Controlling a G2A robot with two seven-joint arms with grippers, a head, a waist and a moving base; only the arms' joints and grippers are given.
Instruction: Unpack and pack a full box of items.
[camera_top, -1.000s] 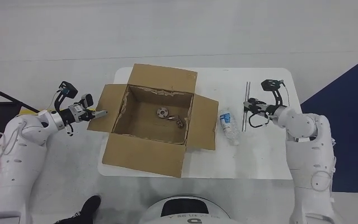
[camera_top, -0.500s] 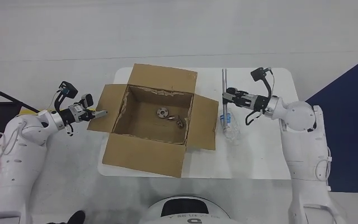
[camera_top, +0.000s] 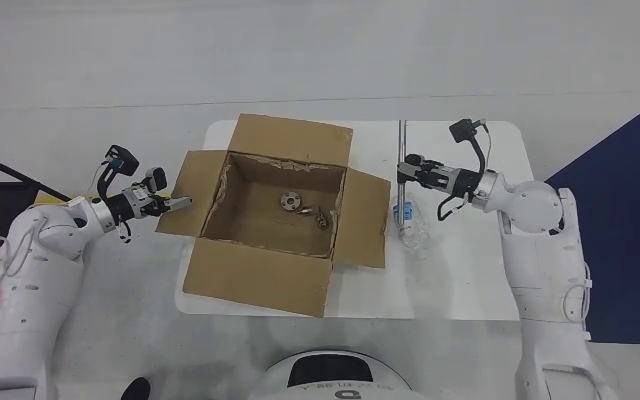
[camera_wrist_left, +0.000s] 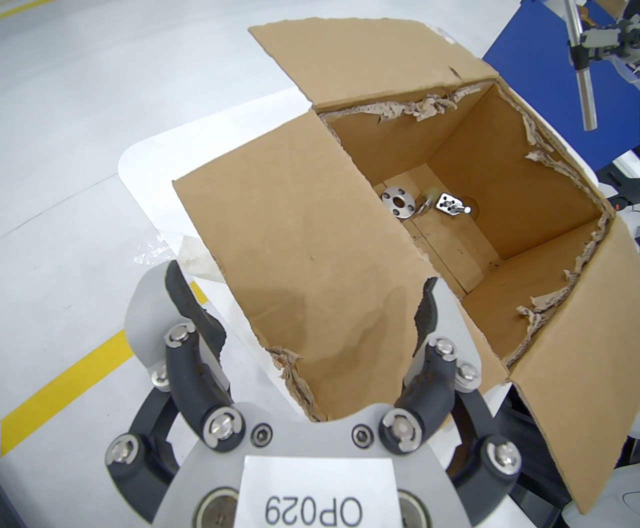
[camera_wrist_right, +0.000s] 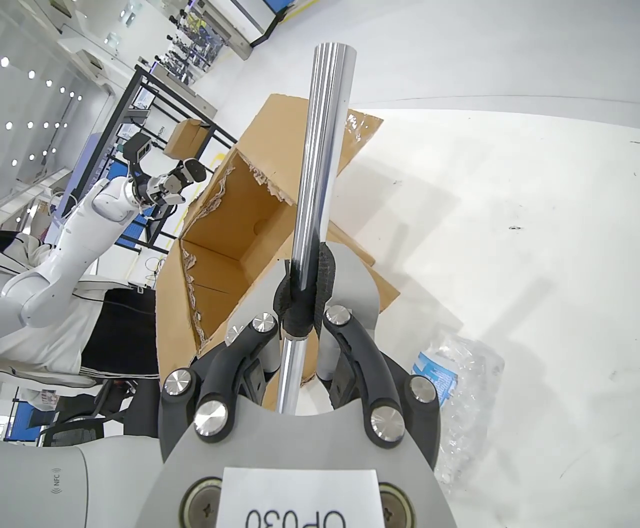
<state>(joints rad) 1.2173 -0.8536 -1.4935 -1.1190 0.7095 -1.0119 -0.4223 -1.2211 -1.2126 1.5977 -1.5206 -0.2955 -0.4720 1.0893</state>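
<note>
Box (camera_top: 290, 140): matt brown corrugated cardboard, smooth on its faces, rough and frayed along the torn rims. Rod (camera_wrist_right: 325, 150): polished metal, mirror-glossy. Disc (camera_wrist_left: 398, 202) and bracket (camera_wrist_left: 451, 205) on the box floor: bare silvery metal, duller than the rod. Bottle (camera_wrist_right: 452, 385): clear, crumpled plastic, shiny. Table (camera_top: 470, 270): smooth white top, faintly scuffed. Right gripper (camera_wrist_right: 307, 274): satin metal plates, glossy screw heads, black rough-textured pads (camera_wrist_right: 327, 272).

The cardboard box (camera_top: 250, 215) is wide open on top, loads of room inside, just a round flange (camera_top: 291, 201), small bracket (camera_top: 321, 217) and another small metal part on its floor. Its right flap (camera_top: 365, 220) nearly meets the plastic bottle (camera_top: 411, 228), with a metal rod (camera_top: 401, 140) hanging over that tight strip.
</note>
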